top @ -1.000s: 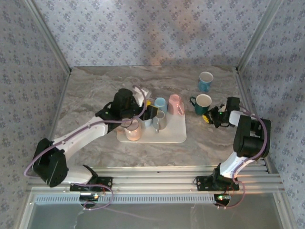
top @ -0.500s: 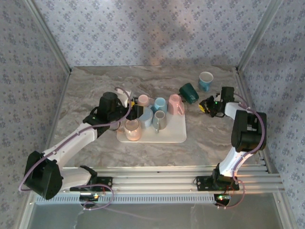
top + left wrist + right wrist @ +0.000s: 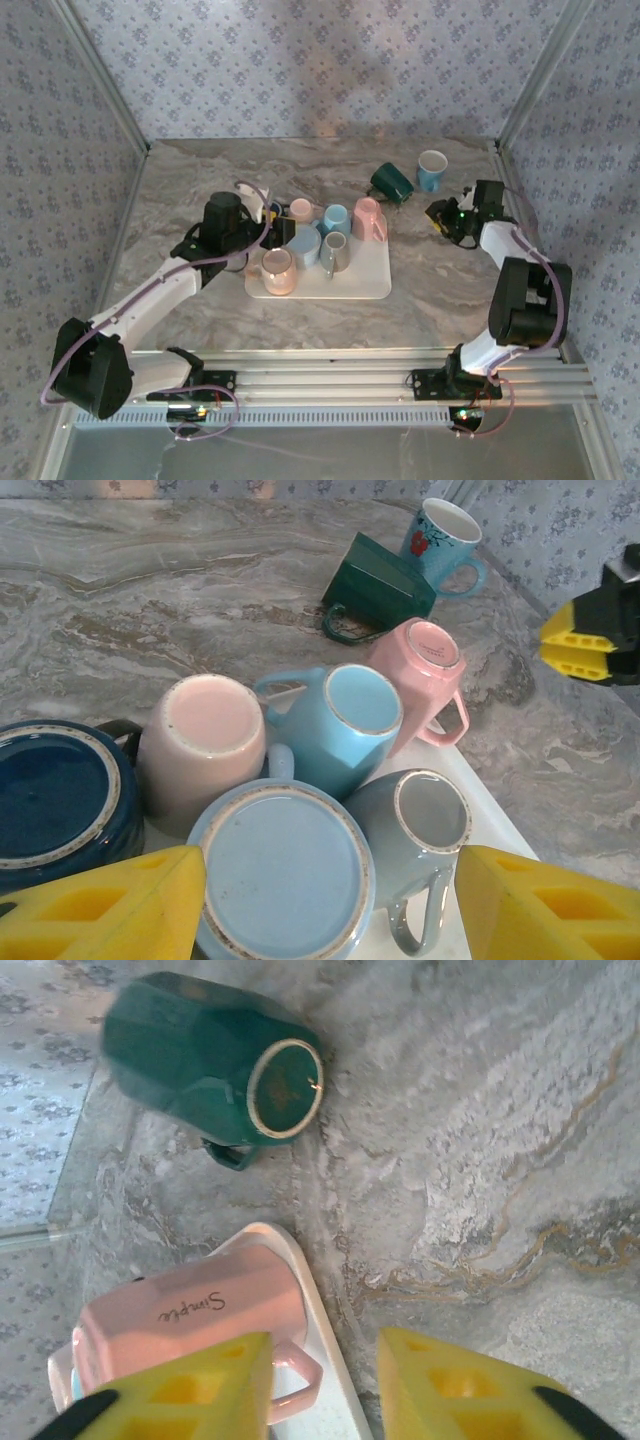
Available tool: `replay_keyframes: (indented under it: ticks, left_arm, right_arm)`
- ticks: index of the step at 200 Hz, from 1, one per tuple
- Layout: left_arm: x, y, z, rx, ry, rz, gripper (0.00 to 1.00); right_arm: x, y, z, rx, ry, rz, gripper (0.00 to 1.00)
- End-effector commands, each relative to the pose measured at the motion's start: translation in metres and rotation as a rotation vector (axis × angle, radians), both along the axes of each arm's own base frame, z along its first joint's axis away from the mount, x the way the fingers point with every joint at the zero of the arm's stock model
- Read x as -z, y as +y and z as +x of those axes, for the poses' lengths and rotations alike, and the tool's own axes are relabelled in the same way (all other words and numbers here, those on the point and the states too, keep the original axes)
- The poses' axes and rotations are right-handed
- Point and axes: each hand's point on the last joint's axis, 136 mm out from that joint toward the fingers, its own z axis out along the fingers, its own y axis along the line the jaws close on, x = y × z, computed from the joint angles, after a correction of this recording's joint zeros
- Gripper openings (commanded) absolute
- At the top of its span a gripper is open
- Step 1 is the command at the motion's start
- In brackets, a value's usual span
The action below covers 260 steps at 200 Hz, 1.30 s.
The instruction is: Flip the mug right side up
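A dark green mug [image 3: 390, 182] lies on its side on the marble table, left of an upright blue flowered mug [image 3: 432, 170]. In the right wrist view the green mug [image 3: 200, 1055] shows its base ring and its handle lies low against the table. My right gripper [image 3: 440, 218] hangs open to the right of it, apart from it, nothing between the yellow fingers [image 3: 325, 1380]. My left gripper [image 3: 330, 880] is open above the upside-down mugs on the white tray [image 3: 370, 280]; beyond them lies the green mug [image 3: 378, 583].
Several mugs stand upside down on the tray: pale pink [image 3: 205, 740], large light blue [image 3: 285, 875], light blue [image 3: 340, 720], pink [image 3: 425, 680], grey [image 3: 420, 820], dark blue [image 3: 50, 790]. Aluminium posts and patterned walls bound the table.
The green mug went from upright in front of my right gripper to tipped on its side farther back and left. The right gripper opened. The left arm drew back to the left.
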Motion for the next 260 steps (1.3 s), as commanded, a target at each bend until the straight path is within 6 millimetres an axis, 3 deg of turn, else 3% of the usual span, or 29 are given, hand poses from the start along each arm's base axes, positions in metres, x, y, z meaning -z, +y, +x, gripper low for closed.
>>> replay_keyframes:
  ticks: [1, 44, 85, 89, 141, 170, 197, 231, 260]
  left_arm:
    - [-0.008, 0.000, 0.000, 0.009, -0.019, -0.029, 0.67]
    - [-0.006, 0.008, 0.002, -0.015, -0.022, -0.033, 0.72]
    - [-0.001, 0.023, 0.004, -0.047, 0.000, -0.010, 0.76]
    - [0.000, 0.025, 0.004, -0.053, 0.003, -0.007, 0.76]
    - [0.003, 0.051, 0.005, -0.127, 0.012, -0.006, 0.83]
    - [0.008, 0.056, 0.005, -0.135, 0.029, 0.015, 0.85]
    - [0.010, 0.059, 0.005, -0.138, 0.034, 0.021, 0.86]
    - [0.011, 0.060, 0.005, -0.138, 0.039, 0.017, 0.86]
    - [0.015, 0.061, 0.006, -0.138, 0.046, 0.022, 0.86]
  right_arm:
    - [-0.002, -0.005, -0.007, -0.065, -0.036, -0.117, 0.43]
    - [-0.023, 0.017, 0.007, -0.305, -0.145, -0.380, 0.65]
    - [-0.027, 0.041, 0.027, -0.552, -0.255, -0.523, 0.75]
    - [-0.038, 0.043, 0.036, -0.564, -0.291, -0.550, 0.76]
    - [-0.041, 0.065, 0.081, -0.735, -0.276, -0.772, 0.97]
    - [-0.034, 0.082, 0.105, -0.822, -0.205, -0.830, 0.99]
    - [-0.012, 0.086, 0.118, -0.879, -0.089, -0.885, 1.00]
    - [-0.010, 0.083, 0.144, -0.838, -0.058, -0.954, 1.00]
    - [-0.010, 0.088, 0.153, -0.858, -0.047, -0.967, 1.00]
